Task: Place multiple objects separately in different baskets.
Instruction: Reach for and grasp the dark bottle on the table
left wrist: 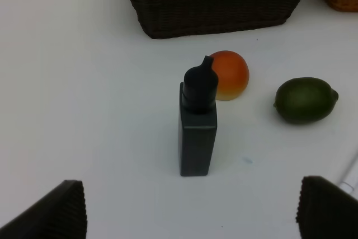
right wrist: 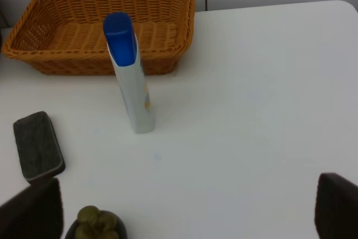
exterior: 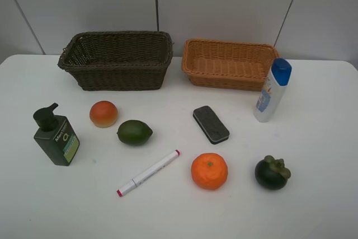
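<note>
Nothing sorted yet: brown basket (exterior: 120, 74) and tan basket (exterior: 224, 79) stand empty; pump bottle (exterior: 56, 138), white bottle (exterior: 272, 90), marker (exterior: 148, 173), eraser (exterior: 211, 124) and four fruits (exterior: 209, 170) wait on the tabletop (exterior: 324, 144). Left hand (left wrist: 190, 216) and right hand (right wrist: 184, 211) hang spread, holding nothing.

We see the white bottle (right wrist: 133, 82) standing upright just beside the light orange basket (right wrist: 67, 62), the black eraser (right wrist: 38, 145) and dark fruit (right wrist: 96, 225) apart from it.

left jaws wide apart, right jaws wide apart, both holding nothing
</note>
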Robot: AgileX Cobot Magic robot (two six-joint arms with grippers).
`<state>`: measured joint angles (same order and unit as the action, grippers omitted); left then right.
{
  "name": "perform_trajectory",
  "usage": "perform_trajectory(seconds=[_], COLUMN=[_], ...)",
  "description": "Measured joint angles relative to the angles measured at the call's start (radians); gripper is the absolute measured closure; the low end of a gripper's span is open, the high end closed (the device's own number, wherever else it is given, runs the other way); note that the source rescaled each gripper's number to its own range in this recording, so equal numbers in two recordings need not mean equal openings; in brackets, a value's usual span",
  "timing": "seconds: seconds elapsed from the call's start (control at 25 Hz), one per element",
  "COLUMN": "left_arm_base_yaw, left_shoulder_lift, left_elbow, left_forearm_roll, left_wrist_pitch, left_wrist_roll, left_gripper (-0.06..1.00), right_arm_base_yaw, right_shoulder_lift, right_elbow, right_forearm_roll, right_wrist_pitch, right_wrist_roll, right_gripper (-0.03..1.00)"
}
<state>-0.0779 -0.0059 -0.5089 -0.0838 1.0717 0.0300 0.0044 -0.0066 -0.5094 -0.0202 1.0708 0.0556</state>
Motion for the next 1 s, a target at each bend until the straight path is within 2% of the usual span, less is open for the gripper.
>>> perform_trajectory(seconds=[0.4,0.6,0.72,1.0], left_arm_base_yaw=[0.000,0.000,0.000,0.000], left_shoulder_lift=[0.000,0.058,0.209,0.736], left_elbow=[0.000,-0.018,-0.050,-0.154], left_forearm_roll=[0.000,0.069,0.084,0.084], left_wrist_pitch=[0.000,-0.005,-0.007,-0.011], left_wrist_roll=[0.000,0.000,0.000,-0.030], left_gripper=[0.03,0.03,0.03,0.03], right_arm_base_yaw=[0.000,0.000,0.000,0.000], right_shoulder_lift=[0.000,0.000,0.000,0.000], right_elbow=[0.000,0.000,0.000,0.000], right_forearm_roll=[0.000,0.000,0.000,0.000], right_wrist_pitch=[0.000,0.000,0.000,0.000], right_wrist_roll=[0.000,0.000,0.000,0.000], right_gripper=[-0.03,-0.03,-0.03,-0.03])
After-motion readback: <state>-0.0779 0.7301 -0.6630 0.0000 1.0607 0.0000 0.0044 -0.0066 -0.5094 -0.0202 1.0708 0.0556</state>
